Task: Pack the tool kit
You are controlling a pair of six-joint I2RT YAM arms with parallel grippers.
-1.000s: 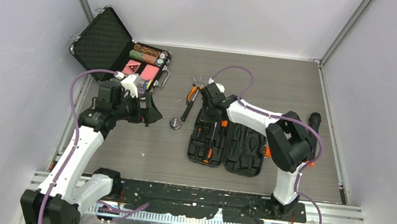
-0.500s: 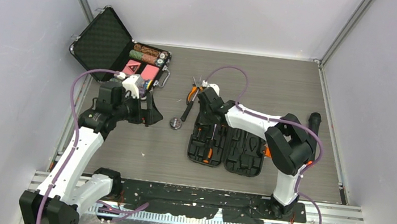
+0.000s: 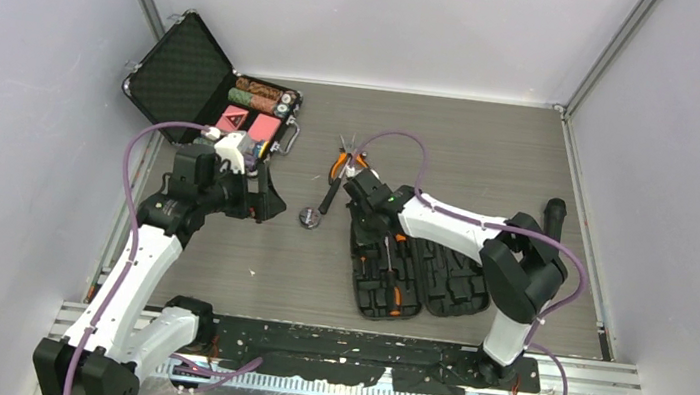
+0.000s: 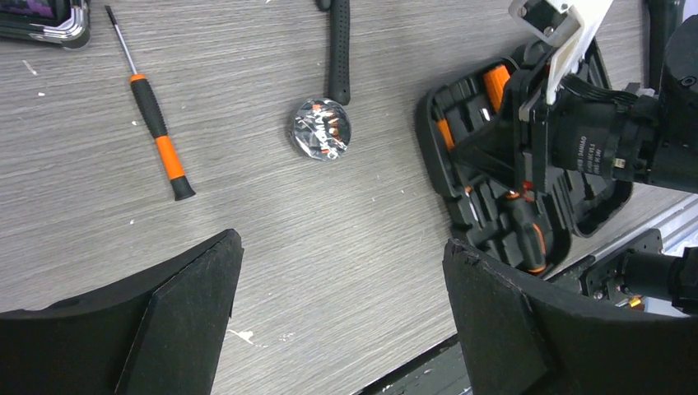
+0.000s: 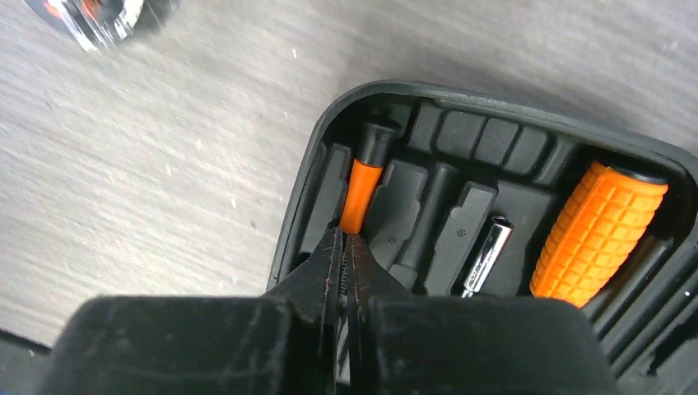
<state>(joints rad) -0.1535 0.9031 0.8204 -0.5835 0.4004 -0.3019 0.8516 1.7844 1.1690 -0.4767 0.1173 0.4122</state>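
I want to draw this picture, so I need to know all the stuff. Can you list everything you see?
tool kit: one, black, lying open on the table
slotted screwdriver: one, orange and black, in a slot at the kit's edge
ribbed handle: one, orange, inside the kit
loose screwdriver: one, orange and black, on the table, outside the kit
shiny disc: one, silver, between the loose screwdriver and the kit
black handle: one, black, just beyond the disc
briefcase: one, black with metal edges, open, far left corner
left gripper: one, black, open, above bare table
right gripper: one, black, shut, tips at the slotted screwdriver
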